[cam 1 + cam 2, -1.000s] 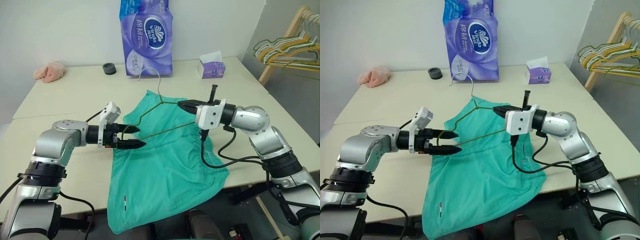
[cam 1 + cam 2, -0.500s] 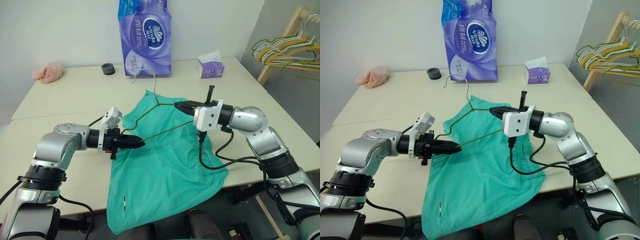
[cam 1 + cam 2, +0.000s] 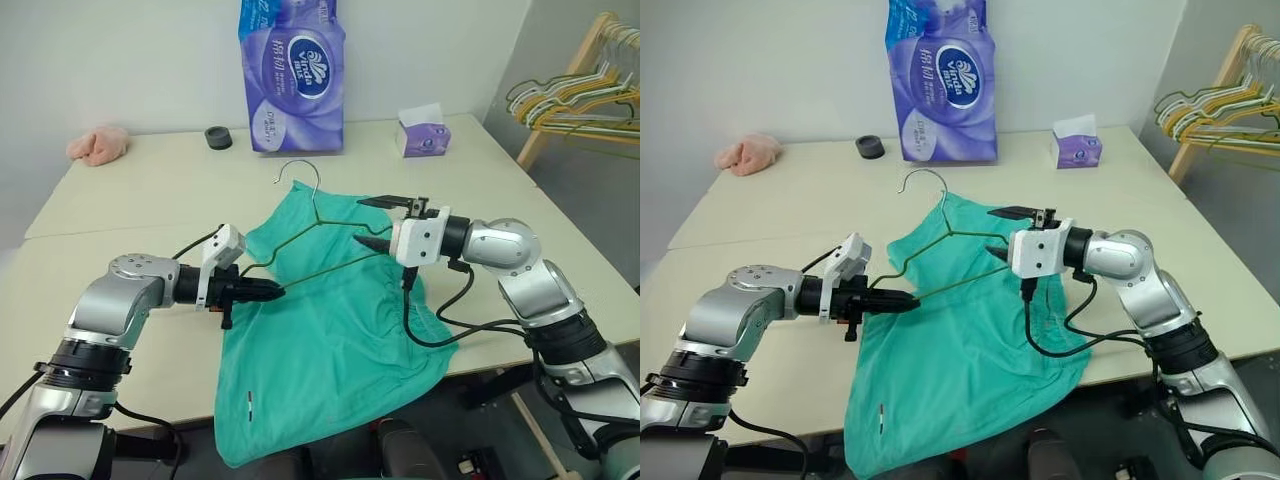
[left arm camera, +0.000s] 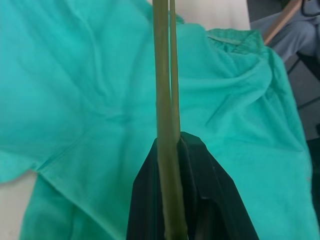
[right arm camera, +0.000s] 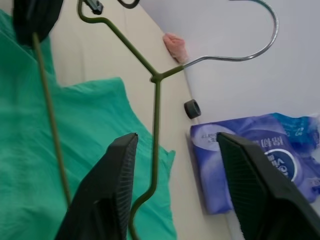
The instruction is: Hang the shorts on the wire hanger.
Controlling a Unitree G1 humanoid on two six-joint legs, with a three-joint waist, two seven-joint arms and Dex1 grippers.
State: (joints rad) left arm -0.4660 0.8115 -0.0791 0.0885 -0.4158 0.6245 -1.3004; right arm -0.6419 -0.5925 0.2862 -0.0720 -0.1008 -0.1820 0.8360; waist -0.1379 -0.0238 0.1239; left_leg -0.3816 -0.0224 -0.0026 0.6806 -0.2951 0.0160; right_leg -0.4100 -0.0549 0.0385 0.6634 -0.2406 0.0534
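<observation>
Shorts [image 3: 330, 350] lie spread over the bench's [image 3: 130, 190] front edge, with the wire hanger [image 3: 310, 225] held just above their waistband end. Left fingers [image 3: 262, 290] are clamped on the hanger's corner. Right fingers [image 3: 378, 221] stand wide around its other side, gripping nothing.

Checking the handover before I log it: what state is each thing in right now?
wire hanger: held up over the shorts by the left hand
shorts: spread on the table, unhung, draping off its front edge
left hand: shut on the hanger's wire
right hand: open, hanger wire between its fingers
</observation>
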